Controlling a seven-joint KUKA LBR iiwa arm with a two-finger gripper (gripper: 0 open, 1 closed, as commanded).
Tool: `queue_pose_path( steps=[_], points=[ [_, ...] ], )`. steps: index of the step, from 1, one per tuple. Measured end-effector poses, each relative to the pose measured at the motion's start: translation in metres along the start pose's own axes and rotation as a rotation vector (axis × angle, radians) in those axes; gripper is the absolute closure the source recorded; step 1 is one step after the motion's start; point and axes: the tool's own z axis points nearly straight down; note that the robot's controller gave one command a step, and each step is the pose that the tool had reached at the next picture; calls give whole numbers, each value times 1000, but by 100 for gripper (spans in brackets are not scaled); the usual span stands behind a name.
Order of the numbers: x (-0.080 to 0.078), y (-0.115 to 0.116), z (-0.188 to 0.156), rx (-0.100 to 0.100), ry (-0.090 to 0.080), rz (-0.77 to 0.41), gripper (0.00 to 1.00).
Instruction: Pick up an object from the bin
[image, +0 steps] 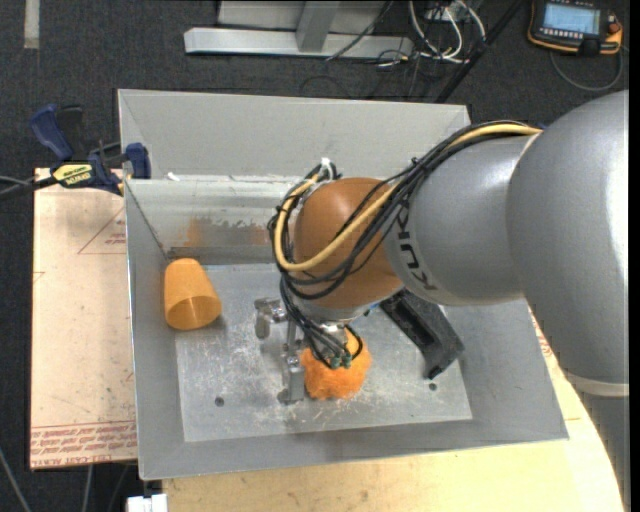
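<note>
At the left of the grey metal bin (215, 405) lies an orange plastic cup (190, 294) on its side. At the middle, nearer side, the gripper (310, 372) sits down at an orange fuzzy ball (340, 378); I cannot tell whether the jaws are apart. The ball looks light and squashy, so pinch it across its middle. A black angular part (425, 335) lies to the right.

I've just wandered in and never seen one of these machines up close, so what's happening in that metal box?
A grey robot arm reaches into the metal bin from the right. Its jaws are low over the floor, right at a fuzzy orange ball; whether they grip it I cannot tell. An orange cup lies on its side to the left, a black angular part to the right.
</note>
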Motion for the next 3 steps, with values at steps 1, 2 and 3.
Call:
queue_pose_path(
  steps=[1,2,3],
  points=[
    [4,-21,17,3,-2,210,0],
    [9,-38,23,0,0,318,0],
    [12,-55,26,2,-1,93,0]
  ],
)
